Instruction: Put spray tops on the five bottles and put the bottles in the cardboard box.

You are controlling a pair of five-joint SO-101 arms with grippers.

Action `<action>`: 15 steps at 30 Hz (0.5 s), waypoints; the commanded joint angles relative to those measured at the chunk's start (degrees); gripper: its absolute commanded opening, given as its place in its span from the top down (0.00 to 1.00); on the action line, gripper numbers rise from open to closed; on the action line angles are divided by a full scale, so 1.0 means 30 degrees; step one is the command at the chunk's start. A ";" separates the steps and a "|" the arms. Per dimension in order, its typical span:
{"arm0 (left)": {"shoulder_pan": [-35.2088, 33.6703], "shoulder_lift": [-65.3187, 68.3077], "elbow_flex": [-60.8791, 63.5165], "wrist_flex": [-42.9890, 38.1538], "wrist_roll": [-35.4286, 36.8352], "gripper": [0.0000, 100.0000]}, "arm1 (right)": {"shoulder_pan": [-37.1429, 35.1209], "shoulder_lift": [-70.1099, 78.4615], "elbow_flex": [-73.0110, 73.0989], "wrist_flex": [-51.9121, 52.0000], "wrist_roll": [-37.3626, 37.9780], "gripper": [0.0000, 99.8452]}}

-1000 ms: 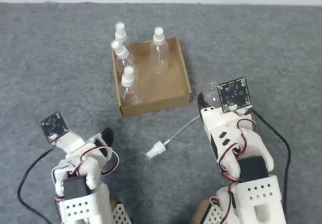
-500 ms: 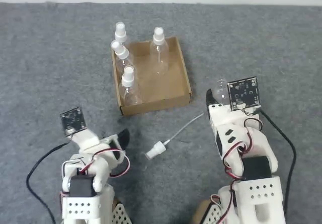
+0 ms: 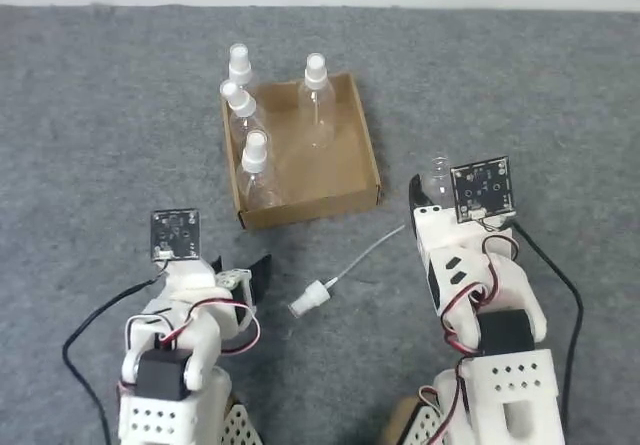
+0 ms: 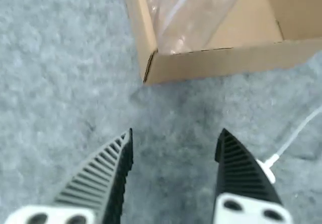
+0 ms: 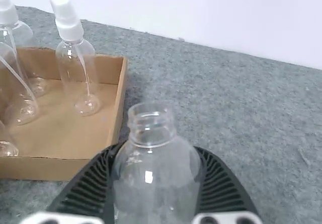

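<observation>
Noted on the grey surface a cardboard box with four capped bottles standing inside, and near it the fifth bottle, neck bare, clamped upright in the right claw. Found the left claw spread wide and empty, low over the surface, close beside the loose spray top. Judged at risk of rolling that top away under a slack pinch, and of missing the narrow neck with its long thin tube.
</observation>
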 commanded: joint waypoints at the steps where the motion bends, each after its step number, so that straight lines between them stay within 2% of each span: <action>1: -0.0117 -0.0322 -0.1275 -0.1348 -0.0264 0.75 | 0.0249 -0.0484 -0.0176 -0.0484 -0.0176 0.96; 7: -0.0117 -0.0322 -0.1832 -0.1788 -0.0498 0.75 | 0.1099 -0.0630 0.0029 -0.0542 -0.0234 0.96; 12: 0.0117 -0.0293 -0.3267 -0.2403 -0.5216 0.75 | 0.2125 -0.0454 0.0117 -0.1333 -0.1465 0.96; 15: 0.0821 -0.0264 -0.3678 -0.3223 -0.6388 0.75 | 0.2476 -0.0454 0.0117 -0.1451 -0.1553 0.96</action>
